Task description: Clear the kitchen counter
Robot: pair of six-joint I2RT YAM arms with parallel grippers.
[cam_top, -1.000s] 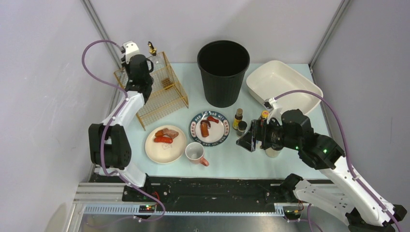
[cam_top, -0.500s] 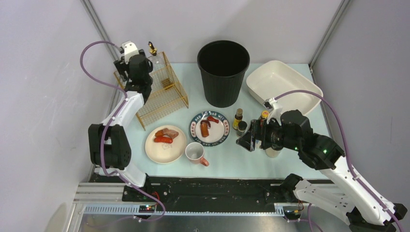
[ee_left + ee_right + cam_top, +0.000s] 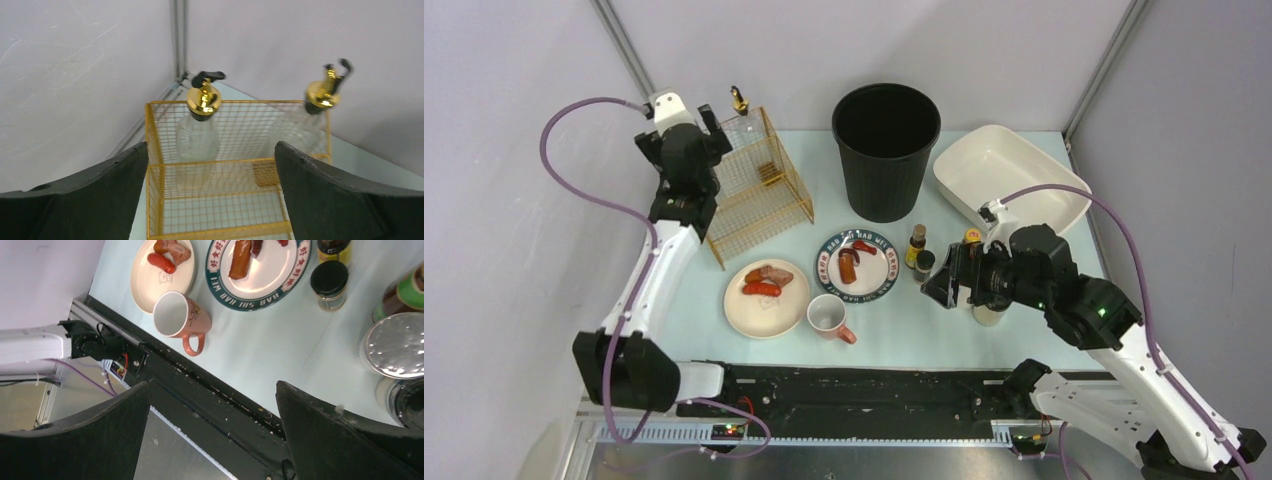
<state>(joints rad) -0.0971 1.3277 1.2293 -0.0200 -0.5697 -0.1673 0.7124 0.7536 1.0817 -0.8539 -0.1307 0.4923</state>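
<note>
Left hand spread apart, empty, aimed at yellow wire basket holding two gold-capped glass bottles, likely bottle storage. Right hand likewise apart, empty, high over pale mint-green flat table near small black-lidded glass jar; probably lining up pickup.

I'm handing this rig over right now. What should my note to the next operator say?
Left gripper: open, holding nothing, facing the wire rack at far left; two glass dispensers stand at it.
Right gripper: open, holding nothing, over the jars and bottles.
On the kitchen counter: cream plate and patterned plate with sausages, pink mug, black bin, white basin.
Left: plates, mug, jars, bottles.
</note>
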